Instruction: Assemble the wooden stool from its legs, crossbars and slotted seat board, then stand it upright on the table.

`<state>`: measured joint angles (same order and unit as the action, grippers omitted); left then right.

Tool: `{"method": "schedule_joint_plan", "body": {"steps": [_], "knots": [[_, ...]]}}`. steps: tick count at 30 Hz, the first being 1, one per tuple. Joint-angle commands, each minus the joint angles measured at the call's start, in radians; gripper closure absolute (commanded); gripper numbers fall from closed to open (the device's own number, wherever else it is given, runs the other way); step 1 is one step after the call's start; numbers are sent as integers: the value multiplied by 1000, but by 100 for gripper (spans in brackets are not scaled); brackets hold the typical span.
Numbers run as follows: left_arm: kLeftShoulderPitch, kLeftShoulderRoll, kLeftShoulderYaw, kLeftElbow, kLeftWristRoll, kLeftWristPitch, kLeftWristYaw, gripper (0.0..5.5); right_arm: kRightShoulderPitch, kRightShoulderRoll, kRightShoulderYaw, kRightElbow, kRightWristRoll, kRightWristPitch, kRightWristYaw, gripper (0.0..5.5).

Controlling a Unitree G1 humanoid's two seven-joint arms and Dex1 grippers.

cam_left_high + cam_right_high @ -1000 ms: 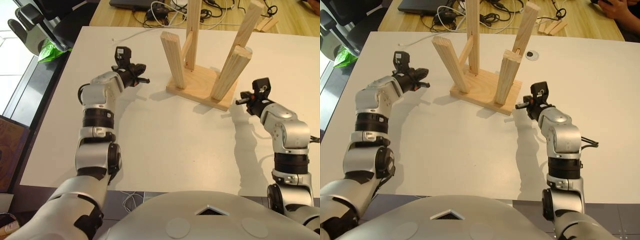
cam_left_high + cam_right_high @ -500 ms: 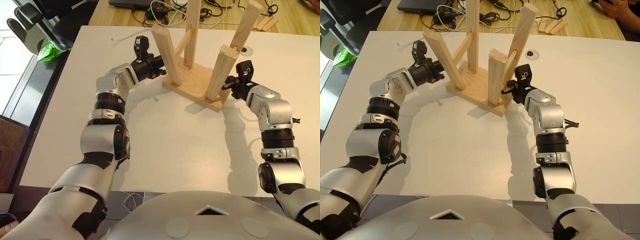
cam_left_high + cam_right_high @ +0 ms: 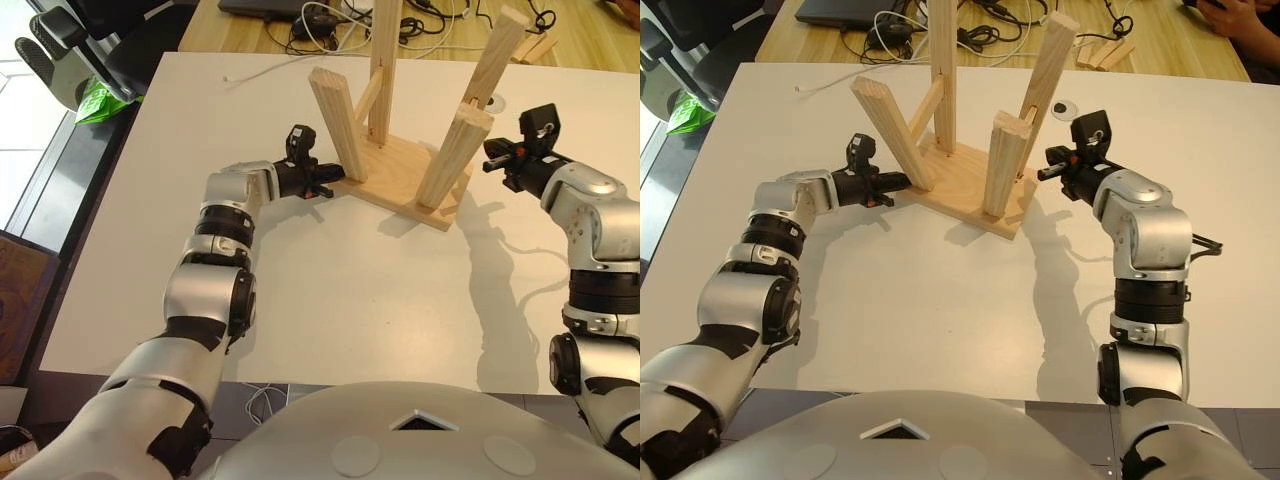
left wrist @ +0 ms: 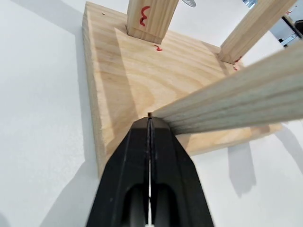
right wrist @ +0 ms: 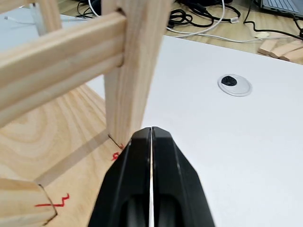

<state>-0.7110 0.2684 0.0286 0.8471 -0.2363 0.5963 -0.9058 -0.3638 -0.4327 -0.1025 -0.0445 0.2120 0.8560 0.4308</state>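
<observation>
The wooden stool lies upside down, its seat board (image 3: 396, 172) flat on the white table (image 3: 330, 290) and several legs pointing up. A crossbar (image 3: 371, 93) joins the two left legs. My left gripper (image 3: 328, 184) is shut, its tips against the board's left edge at the foot of the near-left leg (image 3: 336, 120); the left wrist view shows the closed fingertips (image 4: 149, 124) meeting that leg. My right gripper (image 3: 489, 160) is shut with nothing in it, just right of the near-right leg (image 3: 455, 155) and apart from it. In the right wrist view its fingertips (image 5: 151, 135) hang over the board's corner by a leg (image 5: 135, 71).
A wooden desk behind the table holds a laptop (image 3: 262, 8), cables (image 3: 335, 22) and loose wood pieces (image 3: 535, 46). A round googly eye lies on the table behind the stool. Chairs (image 3: 60, 60) stand off the table's left edge. Bare table lies in front of the stool.
My left gripper dropped from the near-left leg's middle to its foot at the board edge. My right gripper drew back to the right, off the near-right leg. The stool turned slightly.
</observation>
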Motion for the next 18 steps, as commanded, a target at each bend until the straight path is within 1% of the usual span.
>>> {"method": "schedule_joint_plan", "body": {"steps": [1,4,5,7,8,10,12,15,18], "knots": [[89,50,98,-334,-149,237,11,550,-4,-26,-50,-22,26,28,-7,545],[183,44,162,-618,-269,421,71,550,0,-30,-70,-49,38,45,-15,545],[203,37,176,-675,-295,460,94,550,5,-30,-75,-57,40,49,-18,545],[244,26,187,-776,-336,500,126,550,10,-29,-78,-70,43,56,-22,545],[244,30,182,-779,-334,488,136,550,9,-27,-77,-74,45,58,-24,545],[223,38,170,-739,-316,455,158,550,2,-25,-73,-75,48,61,-25,545],[172,49,147,-651,-285,401,156,550,-11,-27,-65,-69,50,61,-20,545],[77,72,71,-465,-192,277,146,550,-39,-39,-54,-46,47,52,-10,545],[15,69,4,-326,-132,185,102,550,-55,-40,-51,-41,47,51,-8,545]]}}
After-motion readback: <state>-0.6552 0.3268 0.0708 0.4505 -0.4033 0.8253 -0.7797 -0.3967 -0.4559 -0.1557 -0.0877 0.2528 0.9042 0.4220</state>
